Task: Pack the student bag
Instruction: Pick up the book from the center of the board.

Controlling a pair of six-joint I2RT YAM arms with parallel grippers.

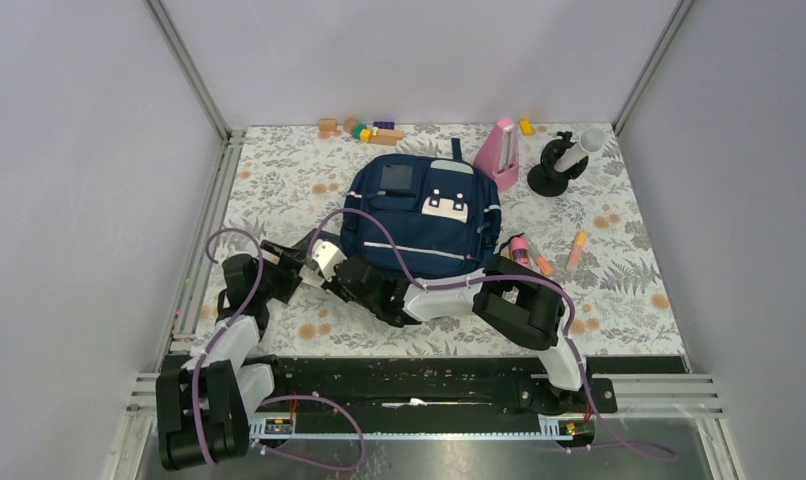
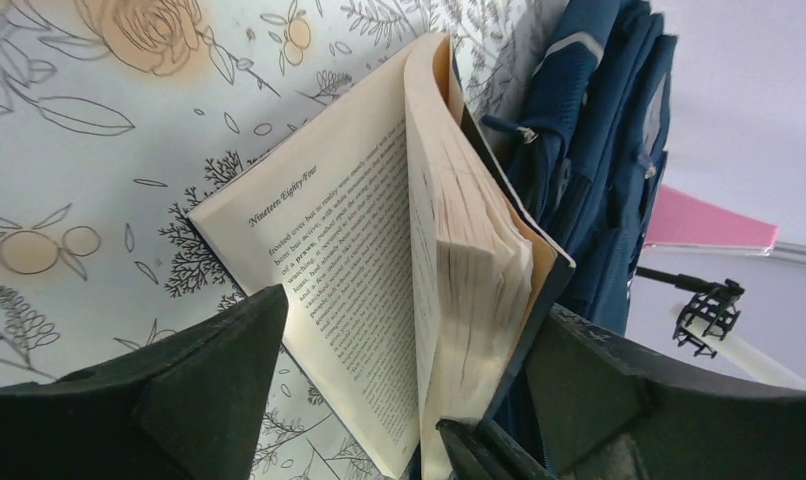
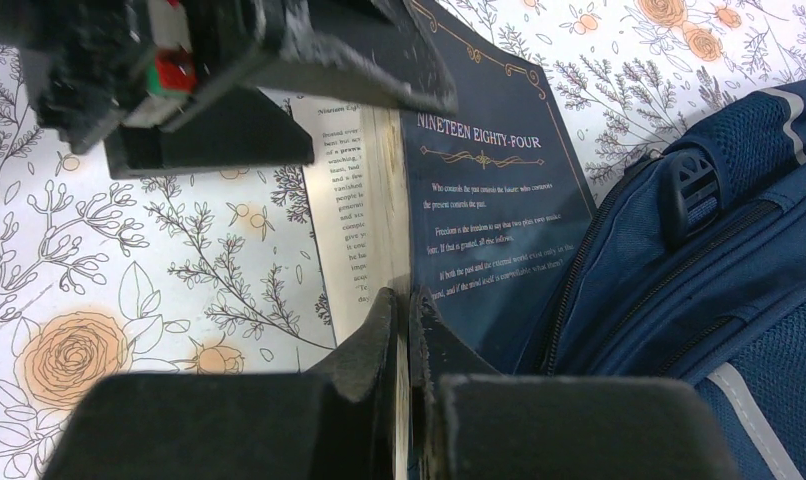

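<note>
Student bag lies on the floral table, just to the right of the right claw, which is pinched tight on the edge of an open paperback. The left claw stands wide, its fingers straddling the paperback's fanned pages; whether they touch it is unclear.
</note>
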